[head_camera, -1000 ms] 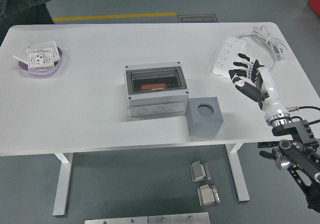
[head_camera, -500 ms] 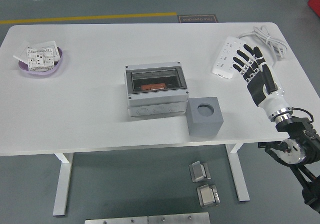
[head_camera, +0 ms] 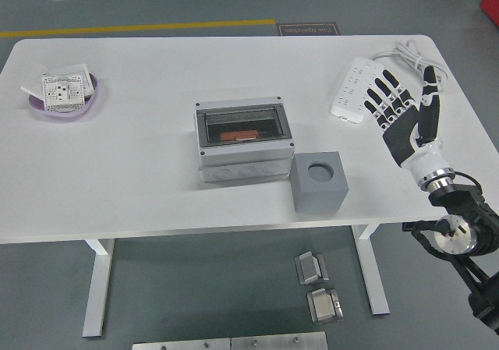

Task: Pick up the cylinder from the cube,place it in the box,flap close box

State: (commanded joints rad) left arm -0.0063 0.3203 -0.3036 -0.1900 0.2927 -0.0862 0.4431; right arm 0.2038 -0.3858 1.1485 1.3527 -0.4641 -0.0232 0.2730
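1. Since the earlier frame the right hand (head_camera: 404, 116) has turned more upright and its fingers (head_camera: 380, 91) have spread wider; a person seen before at the far left corner is gone from view.
2. The cylinder (head_camera: 239, 136) appears as an orange shape lying inside the box (head_camera: 243, 139), seen through the transparent flap (head_camera: 242, 125), which is down over the opening.
3. The box stands near the middle of the white table (head_camera: 156, 178).
4. The cube (head_camera: 319, 181) is grey, stands just beside the box at its front right corner, and the round hole on its top is empty.
5. The right hand is over the right part of the table, well apart from the cube and the box; the fingers are open and hold nothing.
6. Behind the hand lies a white power strip (head_camera: 355, 87) with its coiled cable (head_camera: 413, 58).
7. At the far left a purple bowl (head_camera: 64, 104) holds a white socket part (head_camera: 64, 90).
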